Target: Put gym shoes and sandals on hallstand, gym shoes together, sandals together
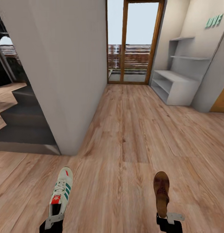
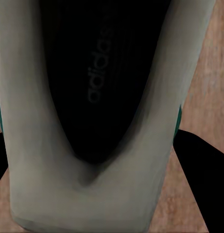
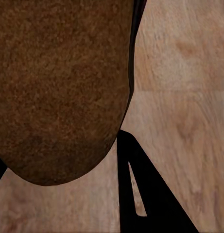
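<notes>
The left gripper (image 1: 53,222) is clenched on the heel of 1 gym shoe (image 1: 61,191), toe pointing away, and the right gripper (image 1: 167,220) grasps the heel end of 1 sandal (image 1: 161,193) the same way. Both are carried clear of the corridor floor (image 1: 131,136). The hallstand (image 1: 176,84) stands far right against the wall, near the glass door (image 1: 135,42), with its low tiers and upper shelves bare as far as can be seen. The step in hand looks like the drive to the rack. It calls for holding both arms level and steady (each grip is at one end only, so the toe can swing or sag), stopping square to the bench and setting each shoe at one end, leaving room beside it for its partner
</notes>
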Robot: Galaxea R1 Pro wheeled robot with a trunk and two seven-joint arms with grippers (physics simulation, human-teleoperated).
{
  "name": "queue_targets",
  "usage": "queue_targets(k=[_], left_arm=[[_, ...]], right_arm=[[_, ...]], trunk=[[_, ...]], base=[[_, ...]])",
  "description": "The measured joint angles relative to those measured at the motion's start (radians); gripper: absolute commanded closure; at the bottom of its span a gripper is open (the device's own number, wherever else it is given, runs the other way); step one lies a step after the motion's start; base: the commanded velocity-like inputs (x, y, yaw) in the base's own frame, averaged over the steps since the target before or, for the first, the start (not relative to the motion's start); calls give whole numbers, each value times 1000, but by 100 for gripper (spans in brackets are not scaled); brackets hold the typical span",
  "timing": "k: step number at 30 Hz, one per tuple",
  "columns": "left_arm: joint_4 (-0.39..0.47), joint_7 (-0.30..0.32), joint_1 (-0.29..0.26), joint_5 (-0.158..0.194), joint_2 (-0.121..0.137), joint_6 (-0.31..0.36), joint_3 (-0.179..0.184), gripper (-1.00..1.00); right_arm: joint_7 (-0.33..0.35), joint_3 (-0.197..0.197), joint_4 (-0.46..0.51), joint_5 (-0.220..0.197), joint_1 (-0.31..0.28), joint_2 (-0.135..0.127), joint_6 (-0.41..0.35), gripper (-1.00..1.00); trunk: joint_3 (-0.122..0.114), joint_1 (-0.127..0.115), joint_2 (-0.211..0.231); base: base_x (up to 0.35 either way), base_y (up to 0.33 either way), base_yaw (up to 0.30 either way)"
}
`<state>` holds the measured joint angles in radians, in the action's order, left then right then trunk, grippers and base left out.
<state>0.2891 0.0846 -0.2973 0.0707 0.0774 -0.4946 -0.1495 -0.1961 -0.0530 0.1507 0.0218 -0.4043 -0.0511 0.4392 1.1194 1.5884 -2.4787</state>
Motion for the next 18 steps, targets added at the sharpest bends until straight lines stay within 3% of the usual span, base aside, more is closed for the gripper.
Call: queue_targets(k=[18], left_arm=[[-7, 0, 0, 1, -1, 0, -1, 100]], right_arm=[[0, 0, 0, 0, 0, 0, 0, 100]], trunk=[[0, 0, 0]], base=[[227, -255, -279]])
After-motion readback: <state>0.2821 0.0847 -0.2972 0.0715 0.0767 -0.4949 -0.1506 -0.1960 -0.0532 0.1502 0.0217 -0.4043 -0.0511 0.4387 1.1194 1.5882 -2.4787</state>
